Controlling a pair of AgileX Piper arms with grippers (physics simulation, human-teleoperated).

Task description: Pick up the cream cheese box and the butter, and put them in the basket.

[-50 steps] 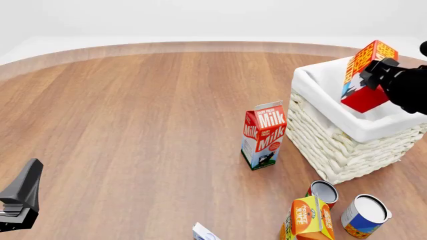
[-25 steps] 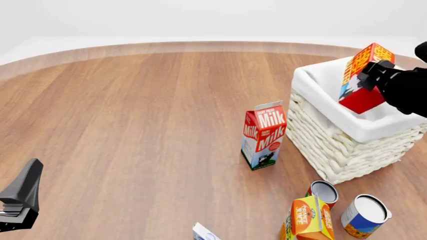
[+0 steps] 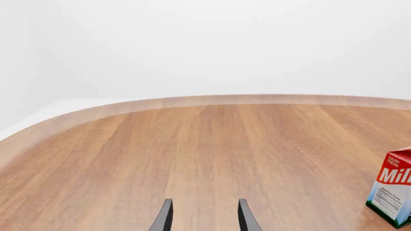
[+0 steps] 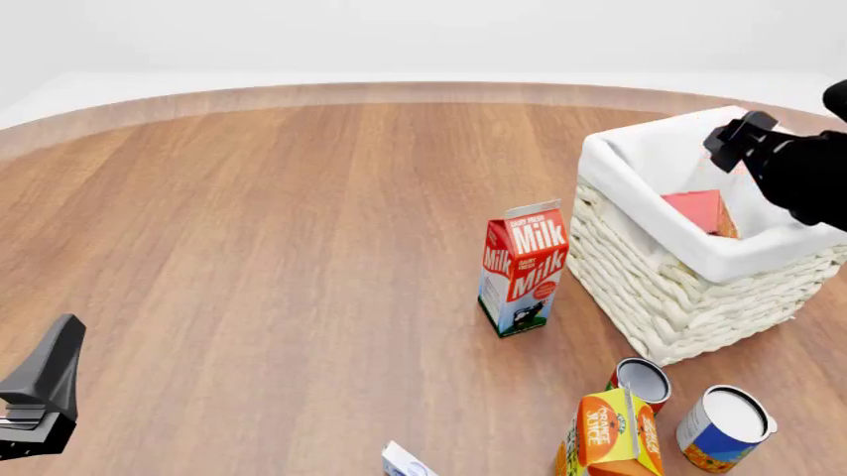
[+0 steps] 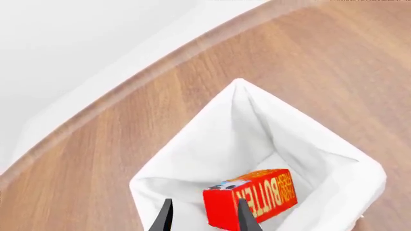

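The butter (image 4: 700, 210) is lying inside the basket (image 4: 662, 288), down against the white liner, free of any grip; in the right wrist view its yellow lettering is facing up and it is resting tilted on the cloth floor (image 5: 251, 196). The right gripper (image 4: 736, 141) is hovering above the basket's far side, its fingers (image 5: 165, 217) standing apart with nothing between them.

The cream cheese box (image 4: 405, 462) is showing only as a white corner with blue marks at the front view's bottom edge, near the middle of the table's near side, well apart from the basket.

A milk carton (image 4: 525, 268) is standing upright just left of the basket, between it and the open table (image 4: 265, 248). Nearer the camera, an orange-yellow juice carton (image 4: 610, 432) and two open cans (image 4: 641, 381) (image 4: 723, 426) are crowding the ground in front of the basket, to the right of the cream cheese box.

The left gripper (image 3: 203, 216) is sitting low at the table's near left, its fingers (image 3: 245, 215) parted a little and holding nothing, pointing across bare wood. The milk carton (image 3: 393, 192) is showing at the edge of the left wrist view.
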